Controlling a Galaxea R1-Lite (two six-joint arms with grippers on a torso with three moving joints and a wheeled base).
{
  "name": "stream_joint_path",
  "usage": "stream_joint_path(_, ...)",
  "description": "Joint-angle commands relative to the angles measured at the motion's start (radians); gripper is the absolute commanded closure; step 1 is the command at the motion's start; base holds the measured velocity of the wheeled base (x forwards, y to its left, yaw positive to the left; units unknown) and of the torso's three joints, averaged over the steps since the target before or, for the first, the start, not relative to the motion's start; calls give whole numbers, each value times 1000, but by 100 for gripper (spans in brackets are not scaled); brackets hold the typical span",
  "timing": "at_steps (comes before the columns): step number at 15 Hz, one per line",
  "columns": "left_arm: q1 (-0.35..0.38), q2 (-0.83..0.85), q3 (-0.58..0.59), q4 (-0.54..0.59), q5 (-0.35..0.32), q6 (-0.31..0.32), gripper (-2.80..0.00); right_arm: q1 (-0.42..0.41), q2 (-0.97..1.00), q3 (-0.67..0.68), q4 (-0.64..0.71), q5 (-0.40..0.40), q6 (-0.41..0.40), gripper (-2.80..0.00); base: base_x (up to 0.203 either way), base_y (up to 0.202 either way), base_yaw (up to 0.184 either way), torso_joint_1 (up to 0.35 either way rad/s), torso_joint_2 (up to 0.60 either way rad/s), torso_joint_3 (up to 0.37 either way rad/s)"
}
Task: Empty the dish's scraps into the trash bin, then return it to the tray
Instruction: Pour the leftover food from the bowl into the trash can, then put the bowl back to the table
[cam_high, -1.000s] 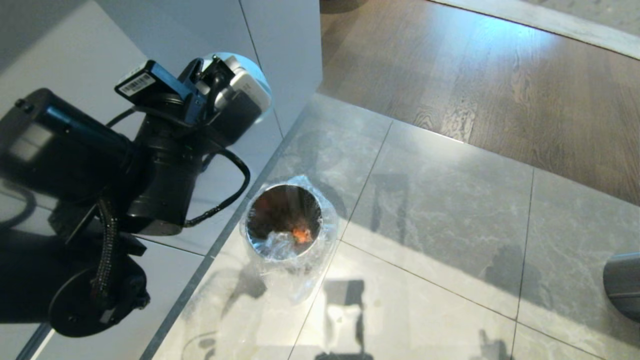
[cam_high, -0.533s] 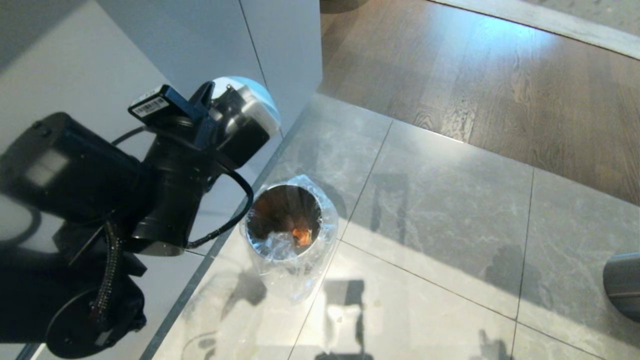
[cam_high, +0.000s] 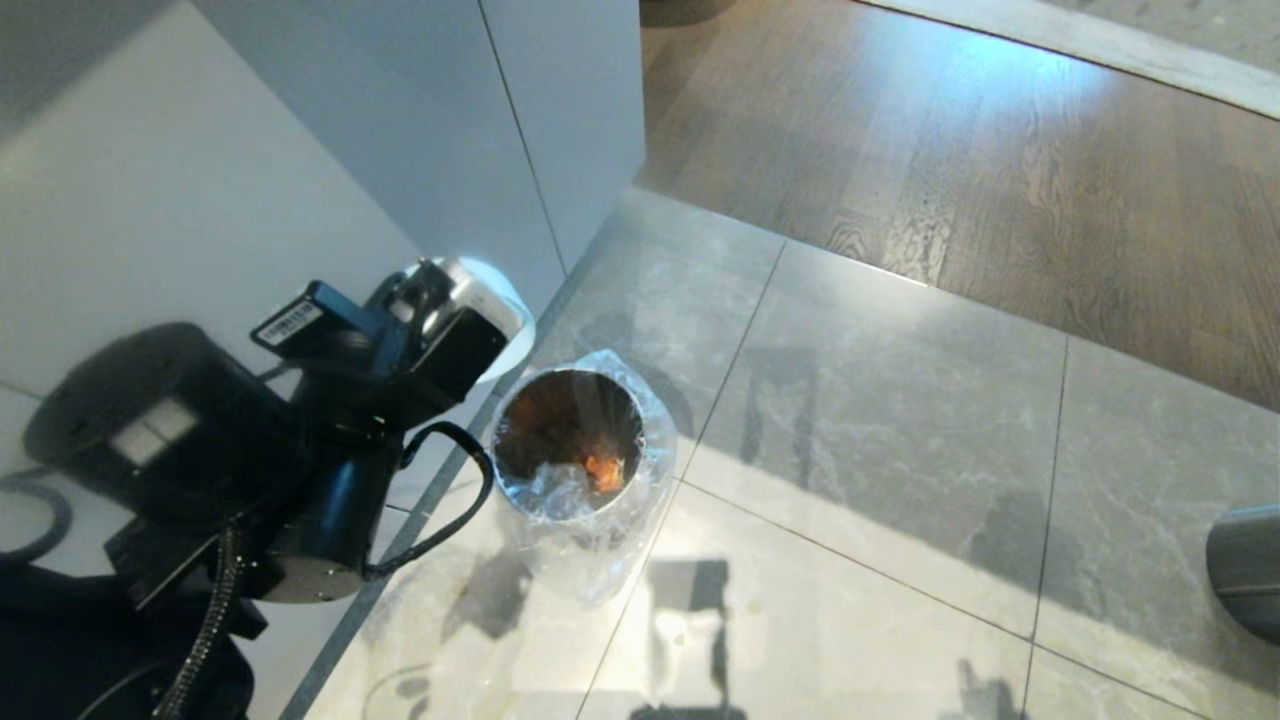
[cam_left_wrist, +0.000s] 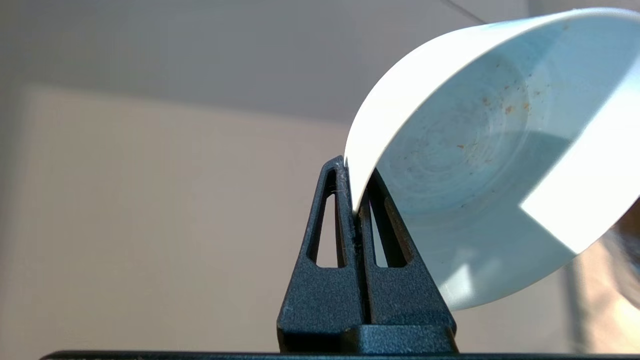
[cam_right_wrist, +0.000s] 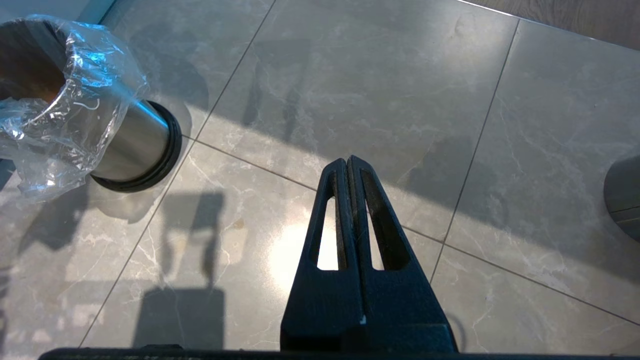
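Note:
My left gripper (cam_left_wrist: 356, 185) is shut on the rim of the dish (cam_left_wrist: 480, 150), a pale blue-white bowl whose inside holds only small orange specks. In the head view the dish (cam_high: 505, 300) shows tipped behind my left wrist, just left of the trash bin (cam_high: 570, 440). The bin is a shiny steel cylinder with a crinkled clear liner, and orange scraps (cam_high: 603, 468) lie inside it. The right wrist view catches the trash bin (cam_right_wrist: 132, 142) from the side. My right gripper (cam_right_wrist: 348, 160) hangs shut and empty over the floor tiles. The tray is out of view.
A white cabinet (cam_high: 400, 130) stands right behind the left arm and the bin. Grey floor tiles (cam_high: 880, 450) spread to the right, with wooden flooring (cam_high: 950, 150) beyond. A grey rounded object (cam_high: 1245, 570) sits at the right edge.
My left arm has come down and nearer with the dish, from high against the cabinet to beside the bin's rim. The bin and the right gripper have stayed put.

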Motion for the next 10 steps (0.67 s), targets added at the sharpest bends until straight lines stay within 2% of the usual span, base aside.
stream_joint_path(1, 0, -22, 4, 112, 14, -106, 0, 0, 0, 0, 0, 0, 0, 0, 0, 0, 0, 0, 0, 0)
stream_joint_path(4, -24, -54, 7, 388, 12, -395, 0, 0, 0, 0, 0, 0, 0, 0, 0, 0, 0, 0, 0, 0)
stream_joint_path(5, -29, -77, 9, 446, 12, -460, 0, 0, 0, 0, 0, 0, 0, 0, 0, 0, 0, 0, 0, 0)
stream_joint_path(6, -29, -92, 17, 474, 14, -485, 0, 0, 0, 0, 0, 0, 0, 0, 0, 0, 0, 0, 0, 0)
stream_joint_path(10, -8, -153, 80, 491, 7, -516, 0, 0, 0, 0, 0, 0, 0, 0, 0, 0, 0, 0, 0, 0)
